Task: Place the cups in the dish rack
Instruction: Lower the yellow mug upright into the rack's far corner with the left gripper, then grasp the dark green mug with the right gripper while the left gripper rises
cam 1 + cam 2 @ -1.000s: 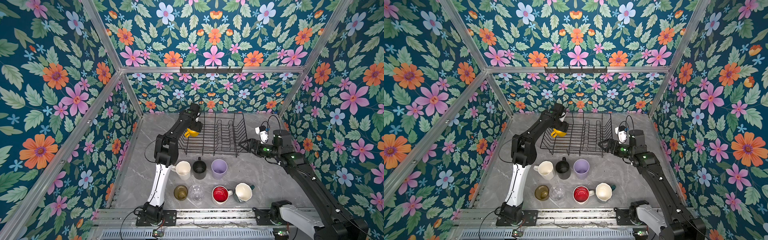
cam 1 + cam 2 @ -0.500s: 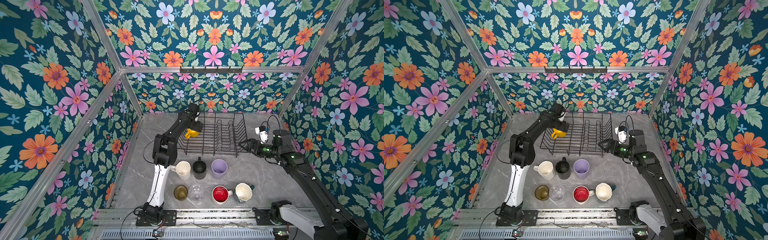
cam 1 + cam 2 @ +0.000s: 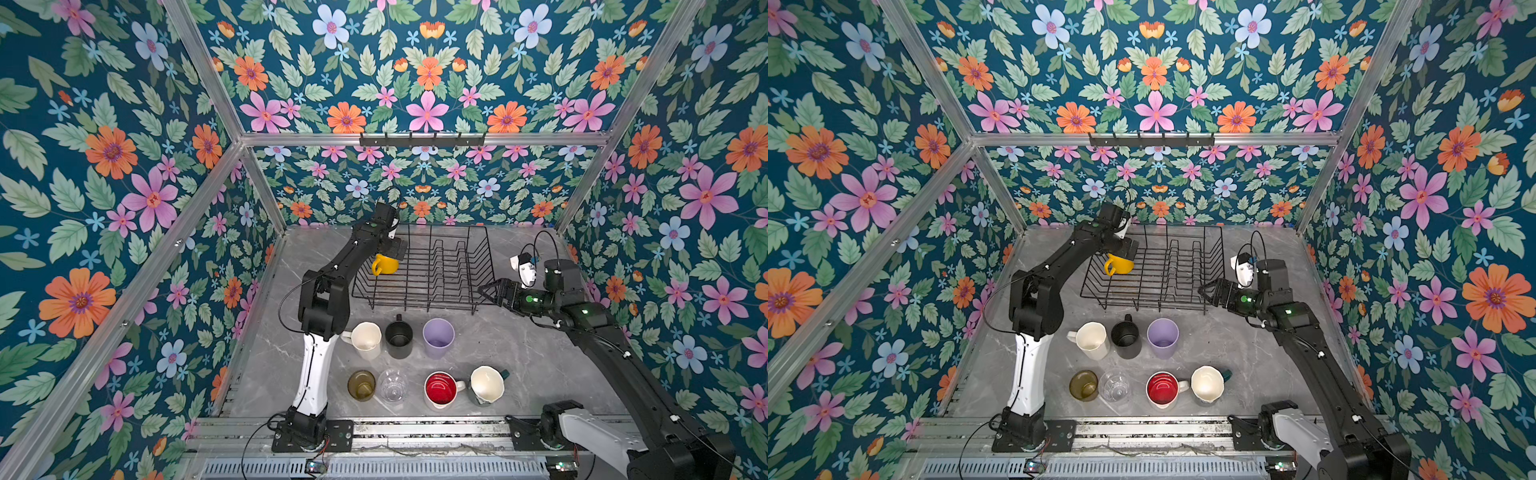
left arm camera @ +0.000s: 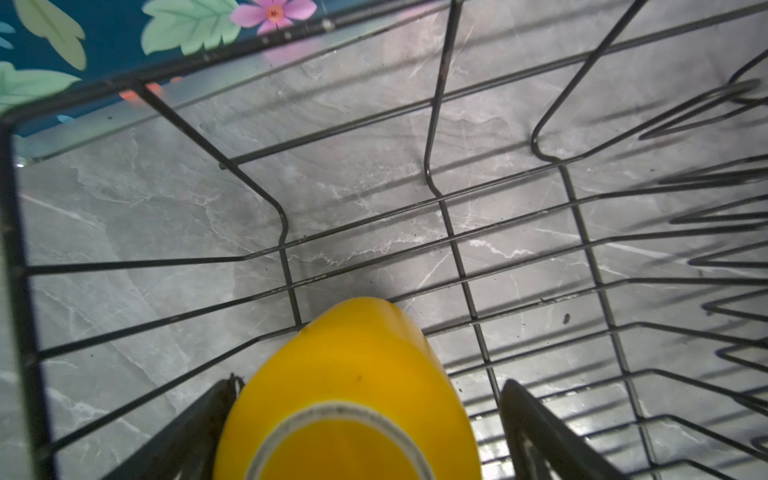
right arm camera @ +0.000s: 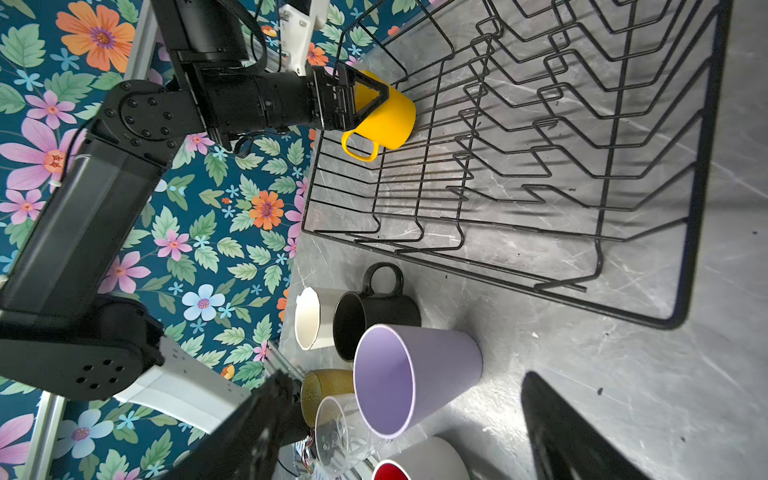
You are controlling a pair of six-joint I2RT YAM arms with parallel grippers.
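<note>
One cup loaded: yellow ceramic mug (image 3: 385, 264) lies slanted inside the black wire dish rack (image 3: 419, 298), at the rack's left end toward its far side, with its base ring facing the left wrist camera.
Left claw (image 4: 370, 395): released, jaws spread on either side of the yellow mug. One finger (image 4: 195, 428) looks to be touching the mug's wall and its partner stands clear.
Right claw (image 3: 482, 290): spread wide and empty, hovering just off the rack's near-right corner.
Seven cups waiting: cream ceramic mug (image 3: 365, 338), black mug (image 3: 399, 338) and lilac handleless tumbler (image 3: 438, 336) stand in a row just in front of the rack. Olive-amber glass (image 3: 360, 384), clear glass (image 3: 392, 384), red-inside white mug (image 3: 440, 388) and teal-outside mug (image 3: 486, 384) line up near the front edge of the grey marbled surface (image 3: 528, 357).
Risk on withdrawal: if the left claw backs out crooked, the touching finger could drag the mug, roll it across the wires or snag its handle.
Risk at rest: slanted on thin wires, the mug may slide or tip further at a slight nudge.
Risk to rack: the right claw sits so near the corner that a small swing could bump the wire frame and shift it.
Risk at next pick: the waiting cups are crowded, so closing on one may knock its neighbour over.
</note>
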